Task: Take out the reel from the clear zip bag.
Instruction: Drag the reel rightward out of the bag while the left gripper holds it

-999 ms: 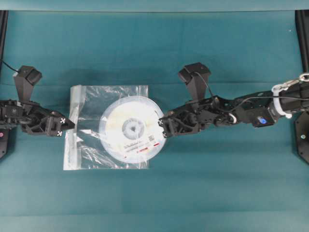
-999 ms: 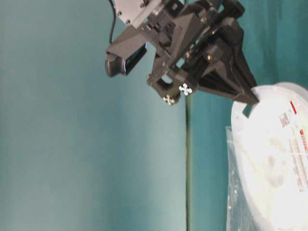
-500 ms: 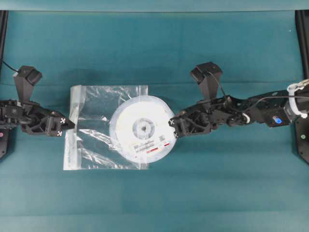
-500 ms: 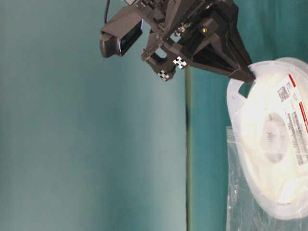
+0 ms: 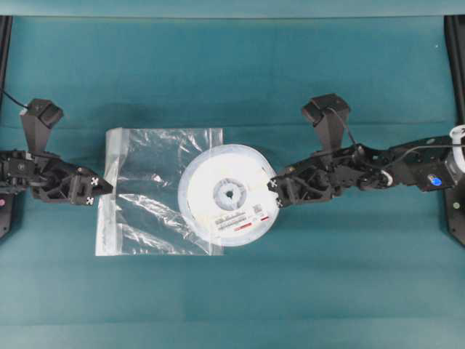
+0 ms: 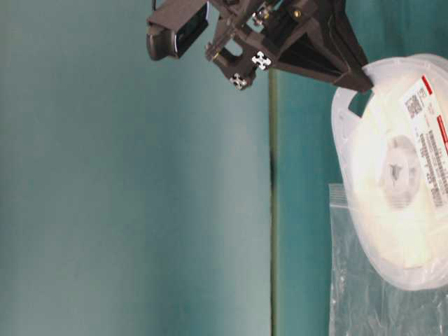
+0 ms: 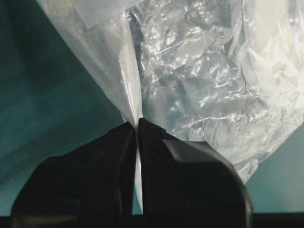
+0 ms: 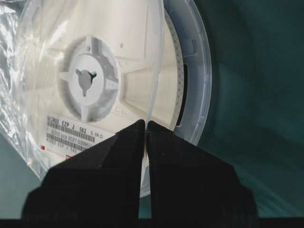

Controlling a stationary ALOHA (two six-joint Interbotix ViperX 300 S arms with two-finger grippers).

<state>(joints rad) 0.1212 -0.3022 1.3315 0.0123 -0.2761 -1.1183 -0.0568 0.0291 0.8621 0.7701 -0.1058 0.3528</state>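
The reel (image 5: 229, 195) is a flat white disc with a grey hub and a printed label with a red mark. About half of it sticks out of the right edge of the clear zip bag (image 5: 149, 193), which lies flat on the teal table. My right gripper (image 5: 274, 195) is shut on the reel's right rim, seen close in the right wrist view (image 8: 145, 124). My left gripper (image 5: 109, 189) is shut on the bag's left edge, seen close in the left wrist view (image 7: 137, 124). The reel (image 6: 399, 168) and the bag (image 6: 378, 294) also show in the table-level view.
The teal table cloth (image 5: 232, 73) spreads all round. Black frame posts stand at the far left (image 5: 4, 29) and far right (image 5: 456, 43) edges. A dark seam (image 6: 273, 210) runs down the table-level view.
My right gripper has pulled the reel to the right, further out of the bag. The left gripper and the bag have stayed in place.
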